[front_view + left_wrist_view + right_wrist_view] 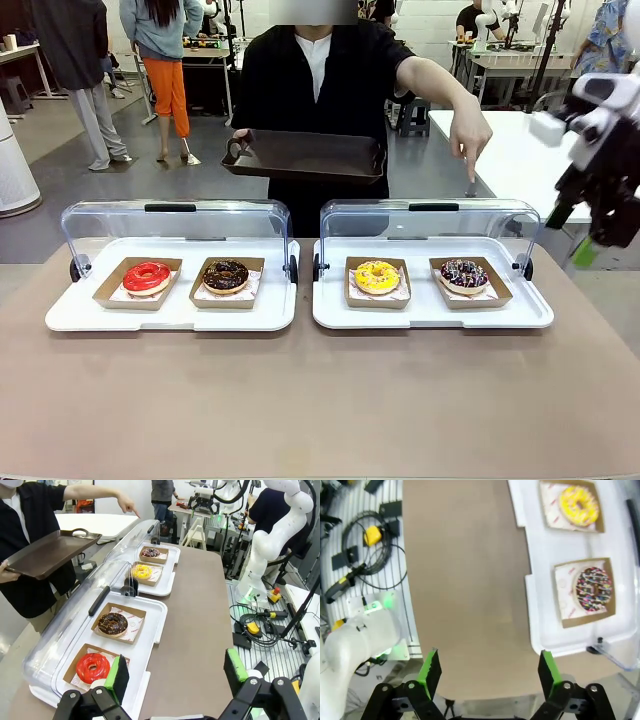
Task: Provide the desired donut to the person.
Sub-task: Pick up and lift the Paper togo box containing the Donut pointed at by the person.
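Front view: person (320, 90) points down toward the sprinkled donut (464, 275).
It lies rightmost of 4, inside the right display case (335, 305); left gripper (176, 670) and right gripper (488, 667) both gape wide, holding nothing.

The person (315, 80) wears a black short-sleeved shirt over a white top. The left gripper (176, 672) and right gripper (488, 672) are black, with 2 green pads each.

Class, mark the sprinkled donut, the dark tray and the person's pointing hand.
sprinkled donut (451, 272): front view, left side of its ring.
dark tray (305, 155): front view, bare inner floor.
pointing hand (470, 135): front view, back of the hand.
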